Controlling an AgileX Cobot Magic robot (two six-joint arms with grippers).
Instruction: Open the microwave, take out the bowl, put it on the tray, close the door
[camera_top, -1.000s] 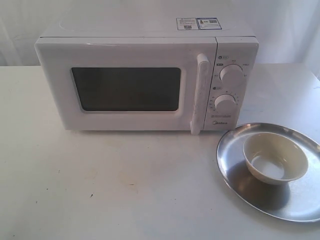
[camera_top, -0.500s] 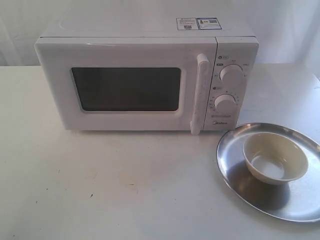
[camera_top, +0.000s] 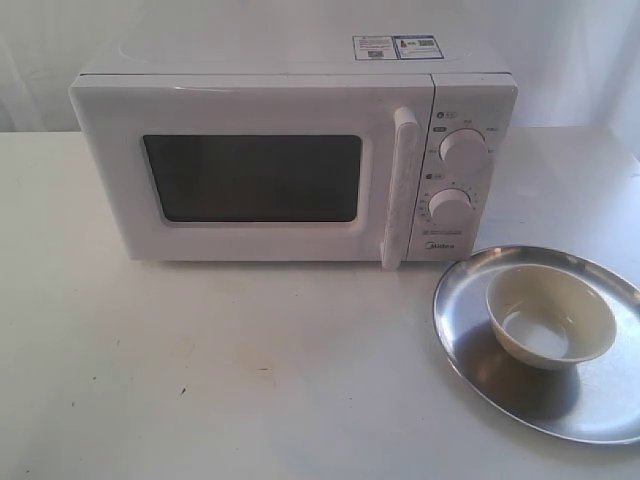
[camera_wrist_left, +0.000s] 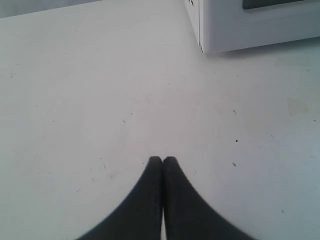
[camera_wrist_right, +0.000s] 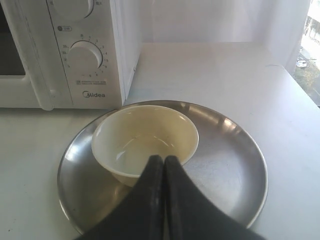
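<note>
Gripper (camera_wrist_right: 163, 159) on right (jaws together) points at bowl (camera_wrist_right: 145, 135).

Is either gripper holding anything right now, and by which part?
Nothing is held. The left gripper and right gripper are both shut empty; the bowl sits free on the tray.

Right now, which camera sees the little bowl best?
The right wrist view: the bowl sits close up in the middle, on the tray, though the shut right gripper hides a bit of it. The exterior view shows the whole bowl, smaller. The left wrist view misses it.
</note>
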